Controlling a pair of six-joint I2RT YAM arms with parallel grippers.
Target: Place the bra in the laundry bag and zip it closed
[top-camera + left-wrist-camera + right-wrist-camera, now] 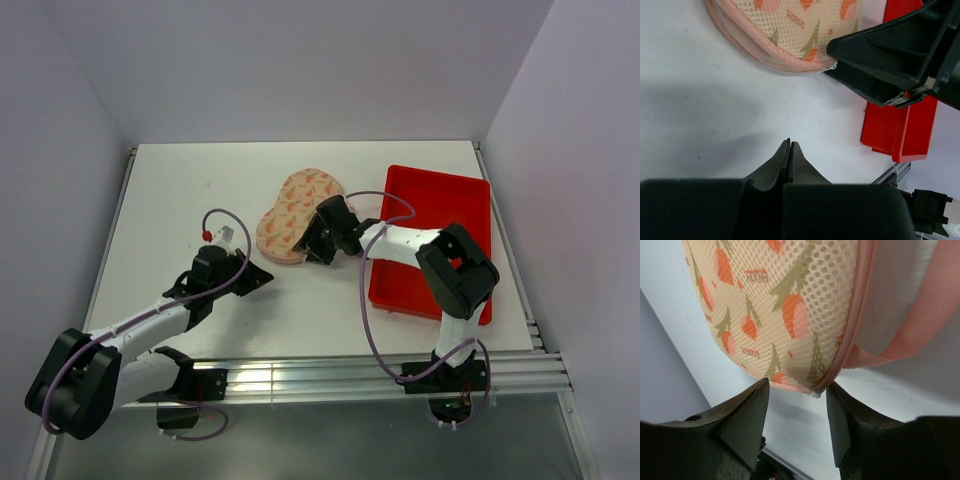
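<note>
Up close, the right pincer (pixel 797 390) gapes at the tip of the laundry bag (pixel 790 300), lying closed on the table (pixel 180 200); the left pincer (pixel 790 146) is pinched together nearby. No bra showing, so I'd guess it's inside and zipping's about done.

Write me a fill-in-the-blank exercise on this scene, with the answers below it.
1. The left gripper is ___ and holds nothing.
2. The right gripper is ___, its fingers flanking the tip of the peanut-shaped cream-pink mesh laundry bag.
3. In the top view, the red plastic tray lies to the ___ of the bag.

Missing words: shut; open; right.
</note>
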